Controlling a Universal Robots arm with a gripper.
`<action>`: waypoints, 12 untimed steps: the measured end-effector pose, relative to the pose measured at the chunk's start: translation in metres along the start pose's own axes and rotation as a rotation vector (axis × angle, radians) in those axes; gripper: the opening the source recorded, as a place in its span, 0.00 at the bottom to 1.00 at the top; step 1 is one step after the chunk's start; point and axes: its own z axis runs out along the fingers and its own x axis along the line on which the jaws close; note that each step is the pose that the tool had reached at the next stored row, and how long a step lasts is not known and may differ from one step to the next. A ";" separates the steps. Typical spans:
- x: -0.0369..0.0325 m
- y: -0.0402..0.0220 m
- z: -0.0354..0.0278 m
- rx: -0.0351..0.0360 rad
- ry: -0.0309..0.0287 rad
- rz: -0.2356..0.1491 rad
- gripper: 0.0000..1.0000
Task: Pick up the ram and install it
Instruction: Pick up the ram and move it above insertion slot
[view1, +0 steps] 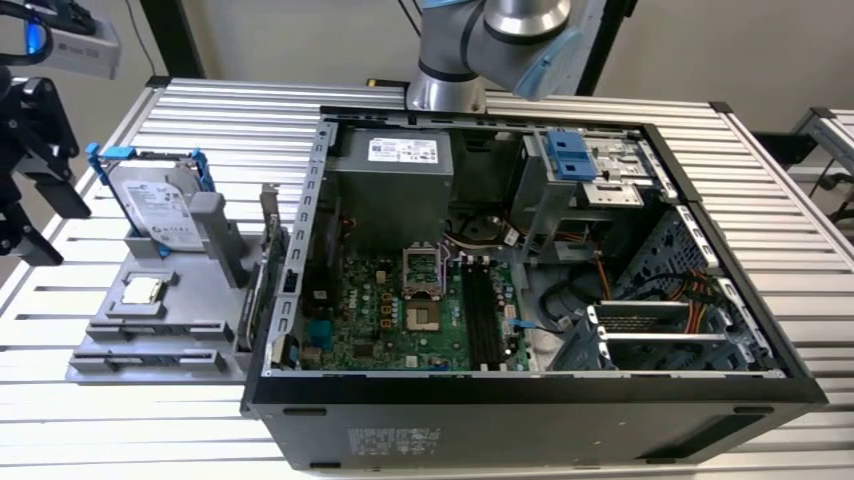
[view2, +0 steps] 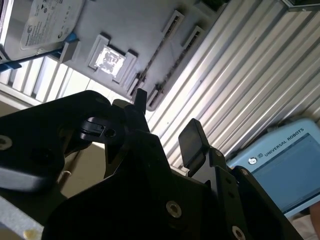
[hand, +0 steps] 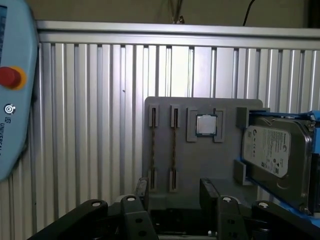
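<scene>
Two ram sticks stand on edge in the slots of a grey holder (hand: 200, 150). They show as thin dark strips, one (hand: 153, 147) beside the other (hand: 174, 147), and again in the second wrist view (view2: 159, 50). My gripper (hand: 175, 192) hovers above the holder's near end, open, with nothing between its black fingers (view2: 192, 142). In the exterior view the gripper (view1: 47, 215) hangs at the exterior view's left, beside the holder (view1: 147, 345). The open computer case (view1: 534, 390) lies to the exterior view's right, its black memory slots (view1: 483, 315) running along the green motherboard.
A silver hard drive (view1: 154, 210) with blue brackets stands on the holder, and a small square CPU chip (hand: 205, 125) lies next to it. A light blue teach pendant (hand: 12, 100) is held up by a person, away from the holder.
</scene>
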 end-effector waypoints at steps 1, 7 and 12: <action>0.0000 0.0000 0.0004 0.0000 0.0000 0.000 1.00; 0.0000 0.0000 0.0031 0.0001 0.0002 0.002 1.00; -0.0001 0.0000 0.0053 0.0002 0.0003 0.003 1.00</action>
